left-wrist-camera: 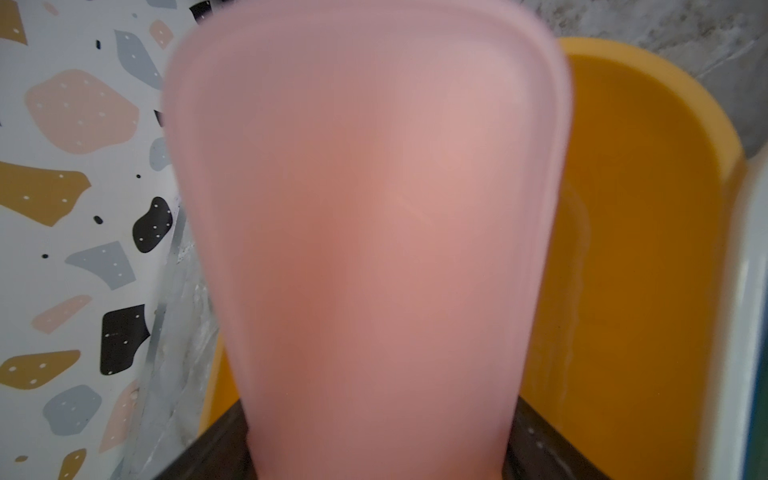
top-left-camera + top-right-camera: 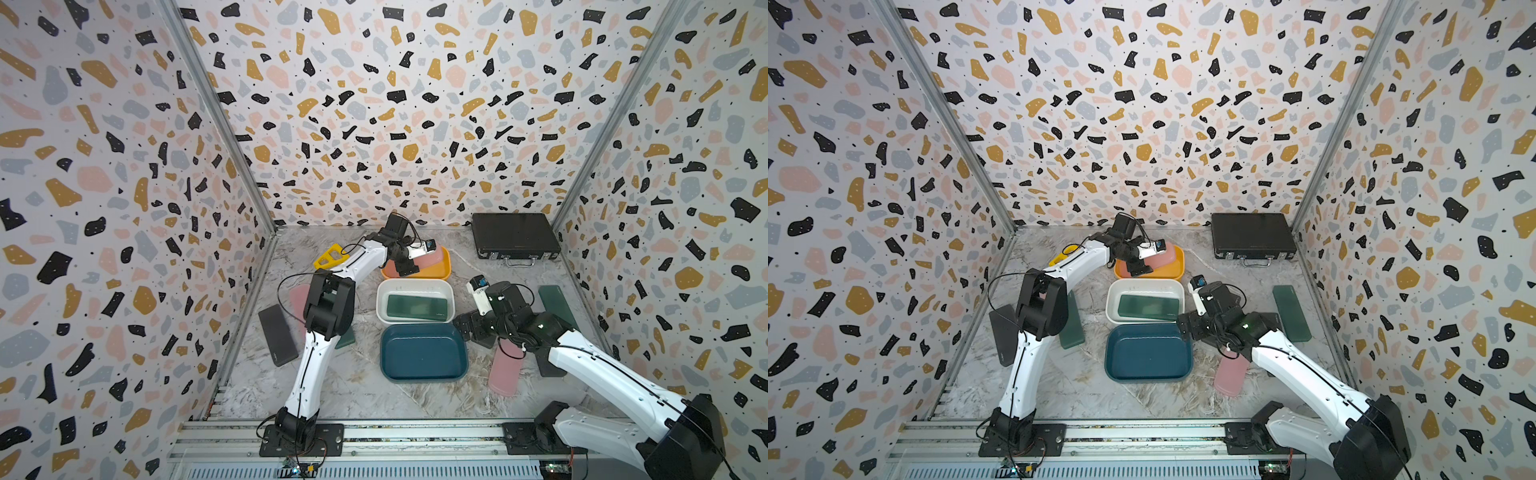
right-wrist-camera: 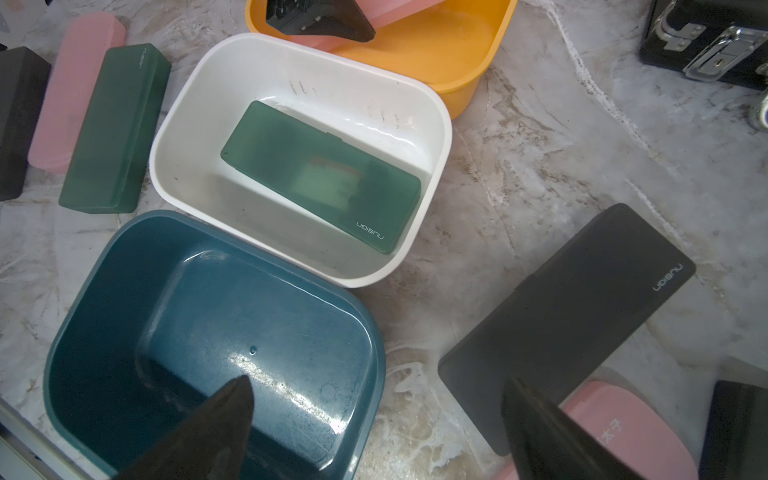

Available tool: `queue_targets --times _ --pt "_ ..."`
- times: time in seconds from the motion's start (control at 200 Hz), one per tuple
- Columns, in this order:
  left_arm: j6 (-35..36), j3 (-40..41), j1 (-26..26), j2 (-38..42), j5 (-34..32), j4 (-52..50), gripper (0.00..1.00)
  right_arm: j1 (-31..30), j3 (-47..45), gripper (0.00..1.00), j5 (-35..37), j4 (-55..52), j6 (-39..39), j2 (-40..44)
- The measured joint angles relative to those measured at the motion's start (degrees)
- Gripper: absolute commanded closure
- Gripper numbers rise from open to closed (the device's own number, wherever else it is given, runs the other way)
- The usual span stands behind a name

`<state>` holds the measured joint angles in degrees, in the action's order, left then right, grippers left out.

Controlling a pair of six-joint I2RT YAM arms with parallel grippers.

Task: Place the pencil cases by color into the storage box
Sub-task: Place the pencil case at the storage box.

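Where the marble table (image 2: pixel 357 386) lies closest to the robot stands a blue bin (image 2: pixel 419 353), its bare floor shining. At its right edge hovers the right gripper (image 2: pixel 473 330), fingers spread wide with nothing between them, above the gap between that bin and a black case (image 3: pixel 569 324). Just beside that lies a loose pink case (image 2: pixel 505 372), and further right a long green case (image 2: pixel 557 305). On the left, near the left arm, a second black case (image 2: pixel 277 334) lies on the table.

Behind the blue bin, a white bin (image 2: pixel 415 283) holds a boxed green case (image 2: pixel 417 308) lying flat. Behind that is an orange bin (image 2: pixel 436 272). The left gripper (image 2: pixel 406 269) reaches into it with a tilted pink case (image 1: pixel 374 228) between its fingers. It still grips the case.

A black briefcase (image 2: pixel 513 235) rests in the far right corner.
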<state>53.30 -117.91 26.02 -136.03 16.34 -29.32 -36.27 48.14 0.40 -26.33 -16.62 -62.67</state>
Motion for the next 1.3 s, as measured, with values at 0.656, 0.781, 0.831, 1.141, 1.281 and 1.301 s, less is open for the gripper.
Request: queue_targets --times 0.656,0.781,0.831,1.141,1.281,1.301 --pt "-0.4 -0.3 0.4 -0.4 -0.9 0.8 0.07 0.6 0.0 0.02 -0.2 0.0 0.2 0.0" --pt "-1.6 -2.2 0.4 -0.4 -0.7 0.9 0.07 0.7 0.0 0.02 -0.1 0.0 0.2 0.0" --pt "-2.3 -3.0 0.4 -0.3 -0.5 1.1 0.07 0.7 0.0 0.02 0.2 -0.1 0.1 0.0" --pt "-8.4 -3.1 0.4 6.8 0.2 1.1 0.03 1.2 0.0 0.01 8.1 -4.2 -2.9 1.6" --pt "-13.7 -0.4 0.4 15.3 -0.8 1.9 0.00 2.3 1.2 0.01 14.0 -8.5 -6.1 1.1" --pt "-14.7 0.1 0.4 16.7 -1.2 2.1 0.00 2.5 1.5 0.00 14.8 -9.1 -6.6 0.8"
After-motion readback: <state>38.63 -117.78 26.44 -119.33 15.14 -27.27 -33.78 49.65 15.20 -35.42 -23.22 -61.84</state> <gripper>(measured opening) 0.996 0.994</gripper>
